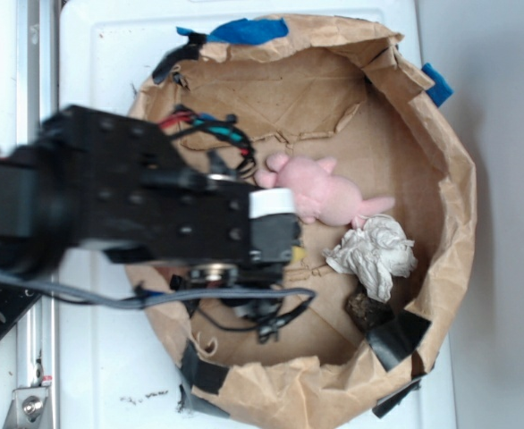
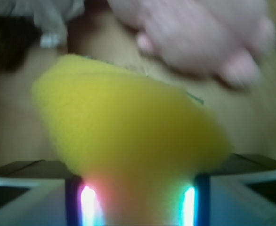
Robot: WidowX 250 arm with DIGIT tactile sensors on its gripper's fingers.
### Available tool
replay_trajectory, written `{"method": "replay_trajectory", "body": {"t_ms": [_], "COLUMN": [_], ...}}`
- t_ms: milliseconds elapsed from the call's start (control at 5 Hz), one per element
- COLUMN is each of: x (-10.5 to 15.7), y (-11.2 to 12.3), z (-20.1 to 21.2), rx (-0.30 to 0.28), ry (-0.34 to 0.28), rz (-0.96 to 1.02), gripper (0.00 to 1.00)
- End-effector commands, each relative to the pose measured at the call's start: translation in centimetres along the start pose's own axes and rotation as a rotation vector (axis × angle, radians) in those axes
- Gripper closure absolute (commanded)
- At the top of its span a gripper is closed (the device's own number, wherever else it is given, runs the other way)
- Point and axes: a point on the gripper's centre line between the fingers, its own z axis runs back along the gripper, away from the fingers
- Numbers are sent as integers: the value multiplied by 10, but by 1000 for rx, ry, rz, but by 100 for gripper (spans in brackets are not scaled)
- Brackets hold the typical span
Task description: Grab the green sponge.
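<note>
In the wrist view the green sponge [image 2: 128,122] fills the middle as a soft yellow foam block. Its near end is squeezed narrow between my gripper's [image 2: 138,200] two lit fingers, so the gripper is shut on it. A thin green edge shows along the sponge's far side. In the exterior view my black arm and gripper [image 1: 275,237] reach from the left into the brown paper-lined basin [image 1: 450,179], and they hide all but a small yellow edge of the sponge. The pink plush toy [image 1: 320,195] lies just beyond the gripper, and it also shows in the wrist view [image 2: 199,37] at the upper right.
A crumpled white paper wad [image 1: 374,250] lies right of the gripper, with a dark lump [image 1: 367,310] and black tape [image 1: 396,335] in front of it. The raised paper walls ring the basin. Cables [image 1: 262,313] hang under the arm. Blue tape [image 1: 249,31] sits on the far rim.
</note>
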Motion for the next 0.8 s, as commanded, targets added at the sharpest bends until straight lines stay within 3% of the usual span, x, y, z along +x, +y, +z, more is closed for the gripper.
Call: {"method": "replay_trajectory", "body": {"t_ms": [0, 200, 600], "x": [-10, -6, 20], "y": [2, 13, 32], "z": [56, 76, 93], "rx": [-28, 31, 67], "ry": [-45, -67, -90], "rz": [-157, -287, -270], "gripper": [100, 100, 100]}}
